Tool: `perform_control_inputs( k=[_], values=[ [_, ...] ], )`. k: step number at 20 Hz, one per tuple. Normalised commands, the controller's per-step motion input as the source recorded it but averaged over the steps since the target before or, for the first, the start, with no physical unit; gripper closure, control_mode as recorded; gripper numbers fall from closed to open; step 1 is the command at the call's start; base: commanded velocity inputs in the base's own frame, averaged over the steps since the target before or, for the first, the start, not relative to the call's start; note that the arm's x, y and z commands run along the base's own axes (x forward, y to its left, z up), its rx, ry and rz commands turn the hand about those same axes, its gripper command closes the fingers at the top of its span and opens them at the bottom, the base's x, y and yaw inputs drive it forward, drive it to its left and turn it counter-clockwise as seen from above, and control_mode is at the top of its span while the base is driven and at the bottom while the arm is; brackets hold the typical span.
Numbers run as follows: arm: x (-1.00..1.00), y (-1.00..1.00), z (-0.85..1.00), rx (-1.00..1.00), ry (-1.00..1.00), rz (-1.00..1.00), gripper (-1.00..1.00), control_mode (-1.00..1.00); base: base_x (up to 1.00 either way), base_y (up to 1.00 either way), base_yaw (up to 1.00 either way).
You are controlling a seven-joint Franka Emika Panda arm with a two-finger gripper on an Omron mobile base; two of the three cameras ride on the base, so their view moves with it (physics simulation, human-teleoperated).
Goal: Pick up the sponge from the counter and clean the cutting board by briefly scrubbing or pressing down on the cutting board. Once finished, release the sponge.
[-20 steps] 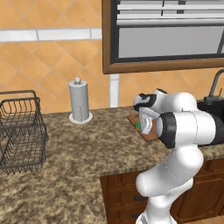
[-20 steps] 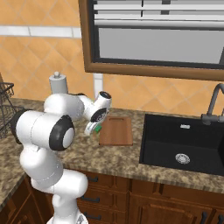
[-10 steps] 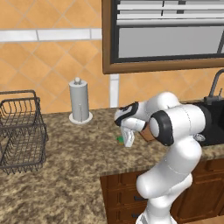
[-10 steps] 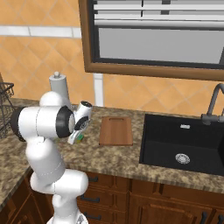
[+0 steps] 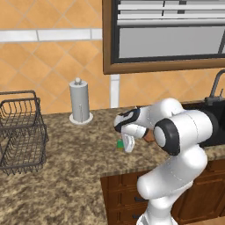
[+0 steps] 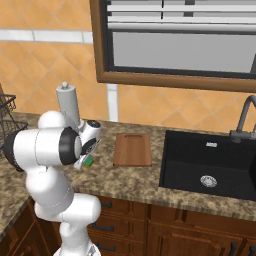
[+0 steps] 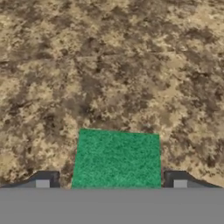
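We start with the counter [image 5: 57, 176], a speckled granite slab that carries everything here. On it, well to the right of our hand in the right base view, lies the board [image 6: 132, 149], flat and bare beside the black sink [image 6: 210, 165]. A wire basket [image 5: 19, 132] and a paper-towel roll [image 5: 80, 102] stand further off and do not matter to us now

Our arm is folded low over the counter's front part, elbow out, wrist bent so the hand points down at the stone. The gripper [image 7: 111, 181] sits right over the sponge [image 7: 117, 158], green top up, between the two finger tips [image 7: 43, 180]; there is a gap on each side of the block, so we read the jaws as released around it, not clamped. In both base views a green corner of it peeks out under the hand

We judge the sponge light, soft and springy: it will squash under a firm pinch and should not slip. If we had to take it again, the two long side faces, mid-height, look the best hold
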Motion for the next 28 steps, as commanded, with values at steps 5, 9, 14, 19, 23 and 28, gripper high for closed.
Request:
perform_control_inputs(
  k=[5,9,14,19,23,28],
  values=[
    [-0.01,-0.19,0.46,0.00,-0.08,0.01,-1.00,-1.00,0.00,0.00,0.00],
    [-0.01,-0.46,0.99,0.00,-0.05,0.00,-1.00,-1.00,0.00,0.00,0.00],
    [-0.28,-0.39,1.00,0.00,-0.08,-0.12,-1.00,-1.00,0.00,0.00,0.00],
    [-0.69,-0.06,0.99,0.04,0.00,-0.29,-1.00,-1.00,0.00,0.00,0.00],
    [-0.93,-0.03,0.78,0.07,0.00,-0.39,-1.00,-1.00,0.00,0.00,0.00],
    [-0.96,-0.13,0.65,0.16,-0.02,-0.29,-1.00,-1.00,0.00,0.00,0.00]
  ],
)
